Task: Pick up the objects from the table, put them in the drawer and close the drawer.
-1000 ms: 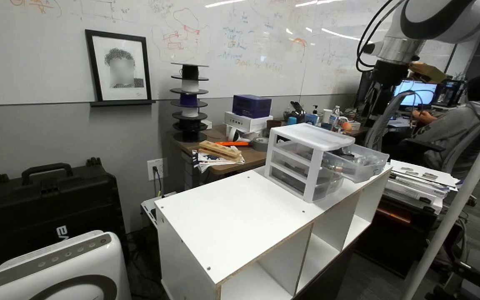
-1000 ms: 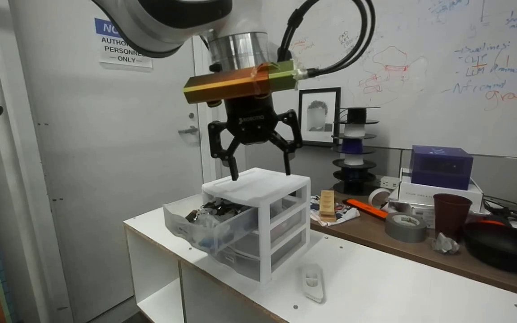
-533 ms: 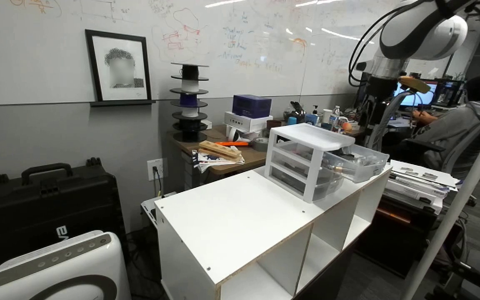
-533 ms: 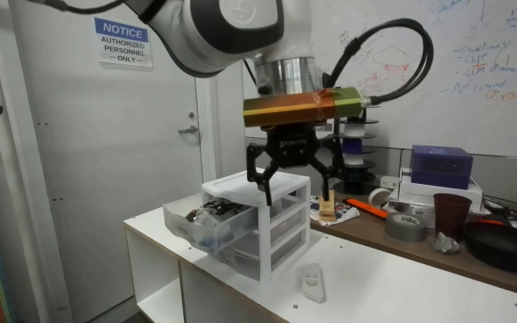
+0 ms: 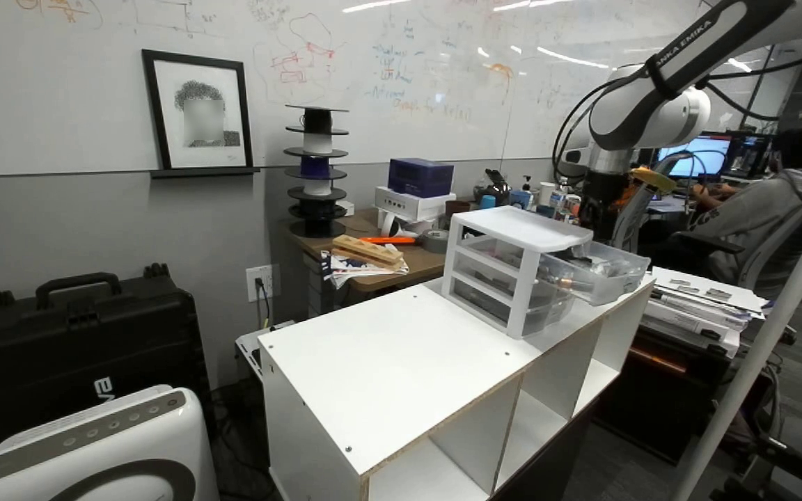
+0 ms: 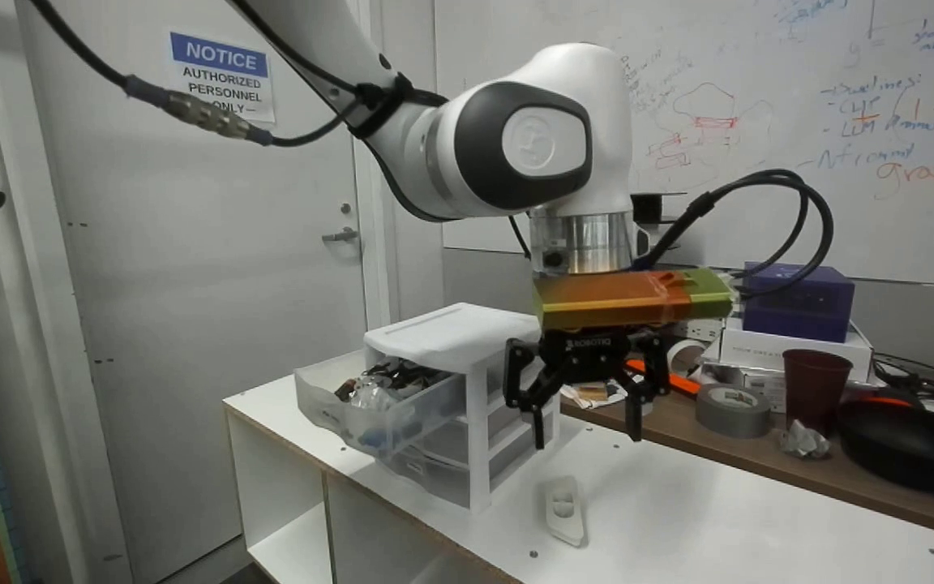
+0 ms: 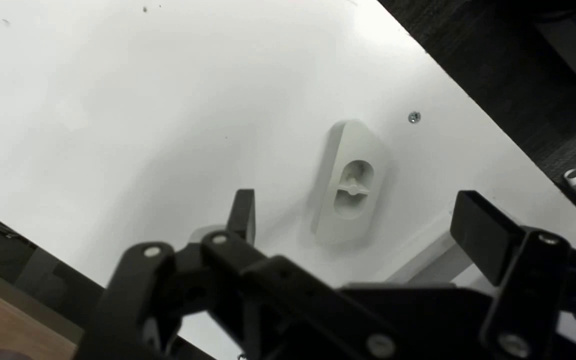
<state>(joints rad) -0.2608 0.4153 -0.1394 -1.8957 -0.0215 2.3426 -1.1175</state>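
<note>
A small white object point(image 6: 564, 511) with two rounded hollows lies on the white table point(image 6: 718, 503), beside the drawer unit. It also shows in the wrist view point(image 7: 353, 192). The translucent top drawer point(image 6: 430, 418) is pulled out and holds dark and clear items; it also shows in an exterior view point(image 5: 606, 282). My gripper point(image 6: 587, 440) is open and empty, pointing down, above the table and a little beyond the white object. In the wrist view my gripper point(image 7: 360, 217) has its fingers wide apart, with the white object showing between and ahead of them.
The white drawer unit frame point(image 6: 479, 442) stands close to the gripper's side; part of it shows near a finger in the wrist view point(image 7: 418, 250). A wooden desk point(image 6: 702, 446) with tape, a cup and a dark pan adjoins the table. A person point(image 5: 770, 202) sits behind.
The arm has moved down and sideways, from above the drawer unit to over the table beside it. The gripper stays open. The white object and the drawer have not moved.
</note>
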